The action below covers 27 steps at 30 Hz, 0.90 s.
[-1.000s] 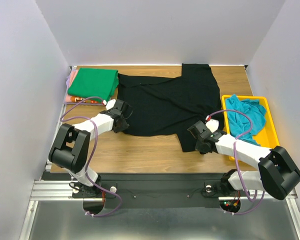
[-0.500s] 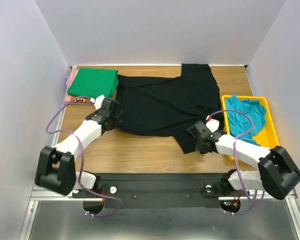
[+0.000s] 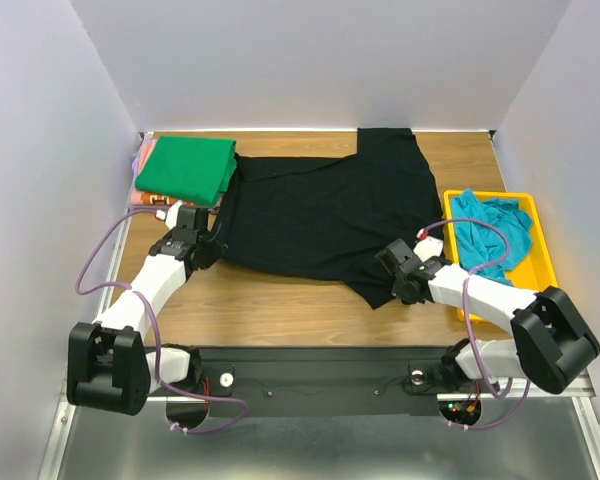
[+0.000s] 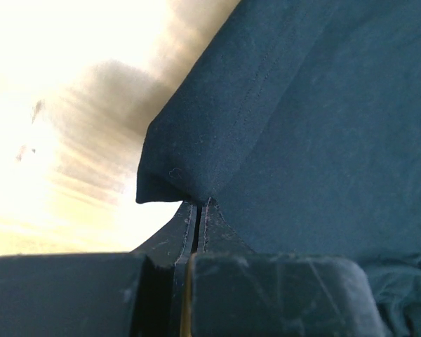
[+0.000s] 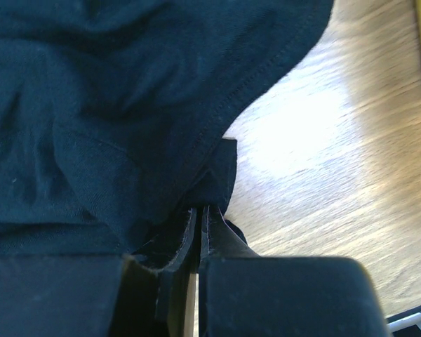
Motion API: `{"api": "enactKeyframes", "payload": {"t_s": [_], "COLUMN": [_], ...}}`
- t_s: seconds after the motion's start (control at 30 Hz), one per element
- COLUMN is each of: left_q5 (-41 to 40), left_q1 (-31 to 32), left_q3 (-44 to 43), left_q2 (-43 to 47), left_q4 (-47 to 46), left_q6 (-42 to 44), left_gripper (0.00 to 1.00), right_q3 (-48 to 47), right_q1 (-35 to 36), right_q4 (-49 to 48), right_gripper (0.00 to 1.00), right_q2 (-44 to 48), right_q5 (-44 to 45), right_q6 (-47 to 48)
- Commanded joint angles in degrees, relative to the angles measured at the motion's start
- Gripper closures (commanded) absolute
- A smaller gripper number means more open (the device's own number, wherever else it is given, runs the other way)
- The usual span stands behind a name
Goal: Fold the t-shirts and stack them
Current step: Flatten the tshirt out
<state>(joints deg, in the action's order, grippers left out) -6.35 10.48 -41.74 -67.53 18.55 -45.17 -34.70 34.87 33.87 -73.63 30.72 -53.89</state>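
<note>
Corners of black t-shirt sit pinched in left claw and right claw.

No legible text, label, brand, number or sign in any view. Black t-shirt, green t-shirt, teal-blue t-shirt, yellow tray: plain, unmarked surfaces where visible.
</note>
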Motion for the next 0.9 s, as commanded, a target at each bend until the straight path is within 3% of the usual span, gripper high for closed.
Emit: {"api": "enactKeyframes", "payload": {"t_s": [0.0, 0.17, 0.33, 0.37, 0.4, 0.53, 0.6, 0.87], "left_q5": [4.5, 7.8, 9.9, 11.5, 11.8, 11.8, 11.7, 11.6], "left_q1": [-1.4, -1.8, -2.3, -2.5, -2.5, -2.6, -2.6, -2.6], "left_q3": [3.8, 5.7, 6.8, 6.9, 7.0, 6.9, 6.8, 6.2], "left_q2": [1.9, 0.7, -2.5, -3.0, -3.7, -5.5, -6.1, -5.9], "left_q4": [1.3, 0.4, -1.9, -3.2, -3.6, -4.4, -4.4, -3.8], "left_q6": [-0.4, 0.3, 1.1, 1.5, 1.6, 1.6, 1.7, 1.9], "left_gripper": [1.00, 1.00, 0.93, 0.91, 0.83, 0.77, 0.69, 0.62], "right_q3": [-0.1, -1.3, -1.8, -1.8, -1.9, -2.0, -2.0, -2.1], "right_q1": [-1.6, -2.4, -2.4, -2.4, -2.5, -2.5, -2.5, -2.5], "right_q4": [5.2, 5.5, 5.8, 5.8, 5.8, 5.8, 5.8, 5.6], "right_gripper": [1.00, 1.00, 1.00, 1.00, 1.00, 1.00, 1.00, 1.00], "right_q2": [-2.7, -5.1, -6.1, -6.3, -6.4, -6.8, -7.0, -7.6], "right_q5": [4.0, 4.3, 4.6, 4.7, 4.6, 4.4, 4.4, 4.3], "right_q6": [-1.7, -0.5, 0.3, 0.4, 0.5, 0.7, 0.9, 1.2]}}
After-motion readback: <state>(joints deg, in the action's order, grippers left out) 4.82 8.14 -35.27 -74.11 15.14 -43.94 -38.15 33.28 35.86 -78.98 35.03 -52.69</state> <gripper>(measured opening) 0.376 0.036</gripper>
